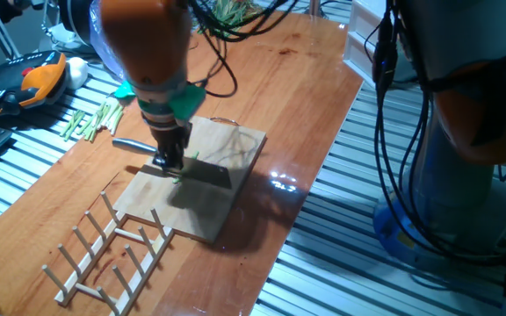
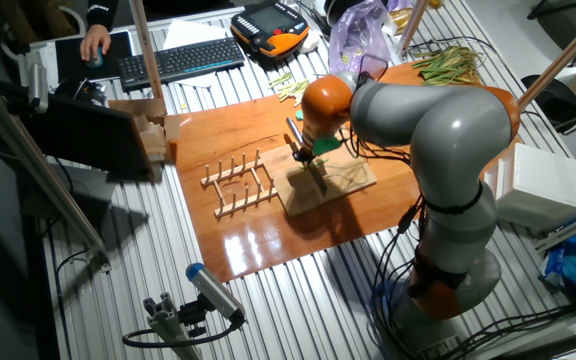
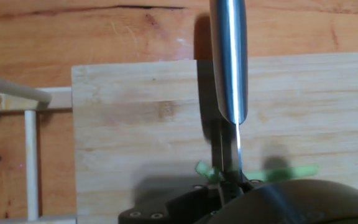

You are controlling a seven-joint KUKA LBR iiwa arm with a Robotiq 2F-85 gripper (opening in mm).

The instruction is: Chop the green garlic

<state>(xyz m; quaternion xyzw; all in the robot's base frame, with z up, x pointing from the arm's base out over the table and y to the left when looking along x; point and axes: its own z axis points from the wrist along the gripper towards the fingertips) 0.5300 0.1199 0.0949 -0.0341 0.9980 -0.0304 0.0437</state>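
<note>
Hand view: gripper (image 3: 229,186) is clamped shut on a knife (image 3: 229,62), steel handle running up frame, blade edge-on below it, set down across the green garlic (image 3: 288,170) on the cutting board (image 3: 135,124). Garlic is a thin bright green stalk lying crosswise on the board, one end poking out either side of the blade, middle hidden by the blade and gripper body. One fixed view: gripper (image 1: 170,158) stands about upright over the board's (image 1: 235,140) middle, knife (image 1: 191,171) stands on edge across it, garlic (image 1: 191,158) shows as green flecks just beside the fingers. Wooden dish rack (image 1: 112,250) sits just beside the board's near edge; pale green stalk pieces (image 1: 90,121) lie apart from the board, off its left side. Other fixed view: leafy green bunch (image 2: 448,62) well beyond the board (image 2: 340,188).
</note>
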